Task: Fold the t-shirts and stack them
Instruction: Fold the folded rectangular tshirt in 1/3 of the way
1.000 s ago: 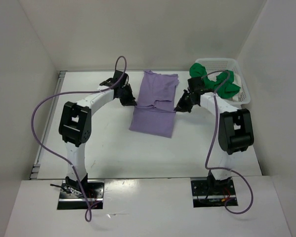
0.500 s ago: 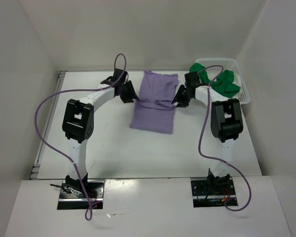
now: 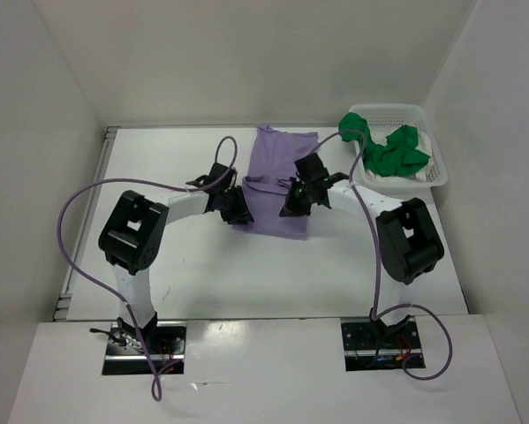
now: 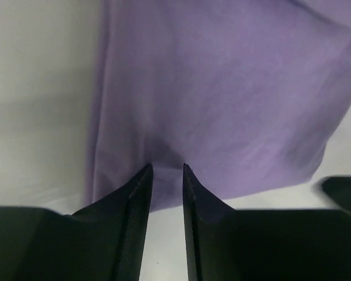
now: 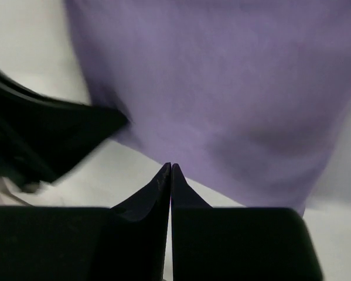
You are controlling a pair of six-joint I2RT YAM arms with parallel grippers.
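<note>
Top external: left gripper (image 3: pixel 239 212), right gripper (image 3: pixel 290 208) over near edge of lavender t-shirt (image 3: pixel 277 168).

**Top view:** the left gripper (image 3: pixel 238 210) and right gripper (image 3: pixel 292 205) cover the near corners, at 7 and 5 o'clock, of the pale lavender-purple cloth shirt (image 3: pixel 277 172).

**Left wrist view:** the shirt is cropped at 12 and 3 o'clock, and a dark shape (image 4: pixel 342 188) at 4 o'clock is cut off.

**Right wrist view:** a blurred black mass (image 5: pixel 46 137) at 9 o'clock cannot be identified. Whether cloth lies between the closed fingertips cannot be judged.
</note>
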